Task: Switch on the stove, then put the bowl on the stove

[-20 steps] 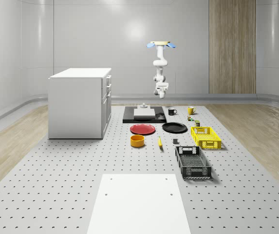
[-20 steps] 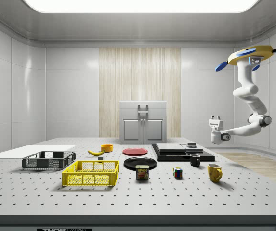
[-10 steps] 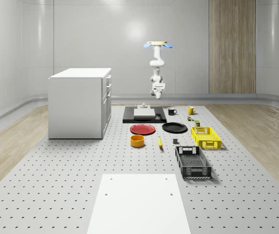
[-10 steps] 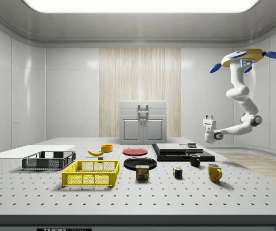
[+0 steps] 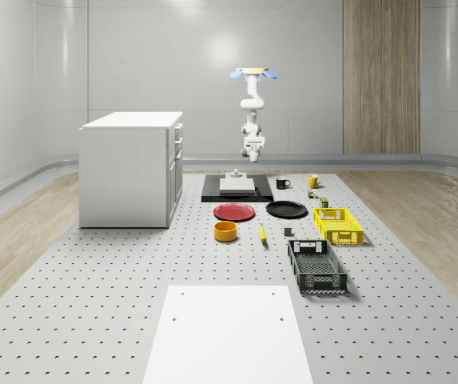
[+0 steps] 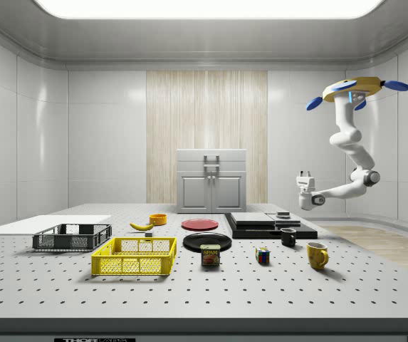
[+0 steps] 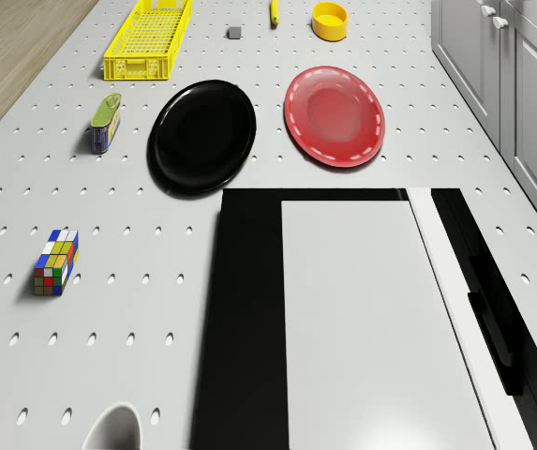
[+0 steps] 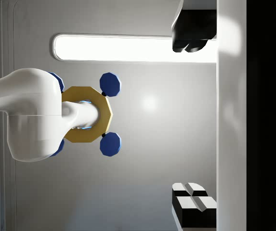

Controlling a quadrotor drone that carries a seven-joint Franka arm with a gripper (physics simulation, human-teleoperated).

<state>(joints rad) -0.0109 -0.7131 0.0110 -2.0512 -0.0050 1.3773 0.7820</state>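
Hovering drone beyond stove; end effector upturned, fingers spread; yellow bowl holds nothing.

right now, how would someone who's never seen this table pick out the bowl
Start at the white cabinet on the perforated table. In the whole-scene view, the red plate lies to its right; the bowl sits just in front of that plate. It is the small, round, yellow-orange container beside the banana.

Flat black stove with grey plate, yellow bowl upright on table, well apart
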